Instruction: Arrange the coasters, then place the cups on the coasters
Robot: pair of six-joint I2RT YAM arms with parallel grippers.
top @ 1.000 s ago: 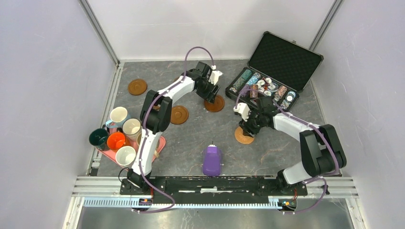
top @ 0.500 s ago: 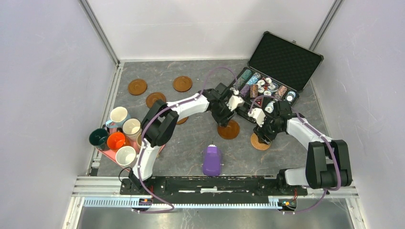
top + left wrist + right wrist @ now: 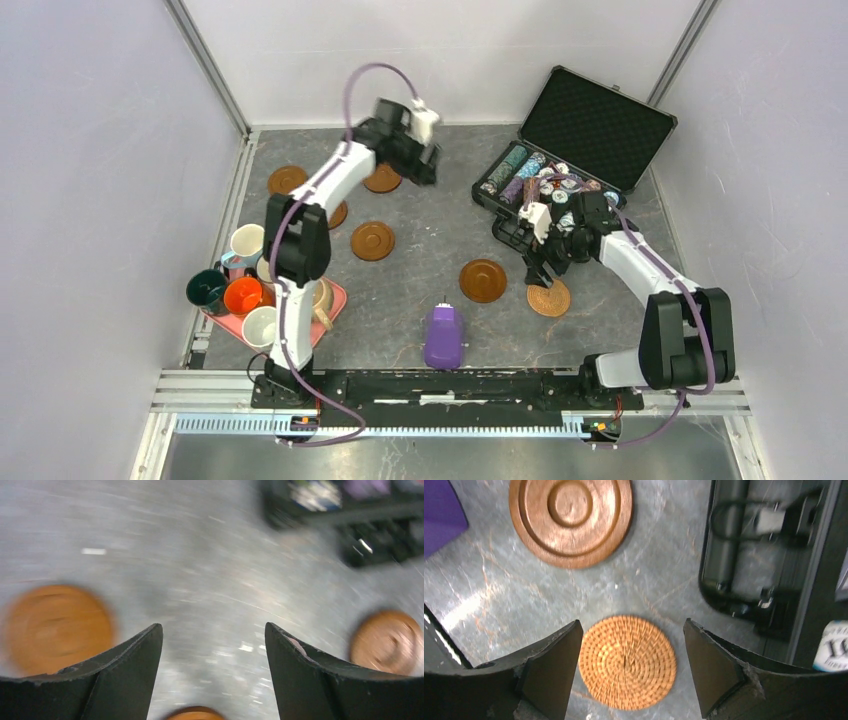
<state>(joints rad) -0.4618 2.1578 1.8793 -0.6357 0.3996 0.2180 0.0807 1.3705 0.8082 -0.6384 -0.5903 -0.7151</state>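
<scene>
**Top view.** Six round coasters are being shown lying flat on the grey marbled table [image 3: 440, 230]. Five are being seen as dark wood with turned rings. One [image 3: 285, 180] is at 10 o'clock, and one [image 3: 380, 182] at 11 is partly covered by the left gripper [image 3: 425, 170]. Another [image 3: 337, 213] is cut off by the left arm, one [image 3: 372, 240] is near the middle, and one [image 3: 483, 280] is at 5. The woven coaster [image 3: 549, 298] is being shown just beside that last one, below the right gripper [image 3: 545, 268]. Glazed cups [image 3: 243, 296] are being shown clustered at 8 o'clock on and around a pink tray [image 3: 337, 298], some hidden behind the arm. A rounded purple device [image 3: 444, 338] is lying at 6, and an open black case [image 3: 590, 130] of chips at 2. The finger gaps are too small to be judged here.

**Left wrist.** Everything is being smeared by motion. The left gripper [image 3: 214, 630] is being held released, its matte black fingers wide apart with nothing between them. Blurred coasters are being glimpsed at 9, at 3 and, cut off, at 6. The case is a dark streak at 1.

**Right wrist.** The right gripper [image 3: 633, 625] is being held released, its fingers spread. The woven coaster, tightly coiled, is lying on the table between them. Contact with its rim cannot be told. A ringed wood coaster is lying apart at 11. The device is being cropped at 10, and the case edge at 3.
</scene>
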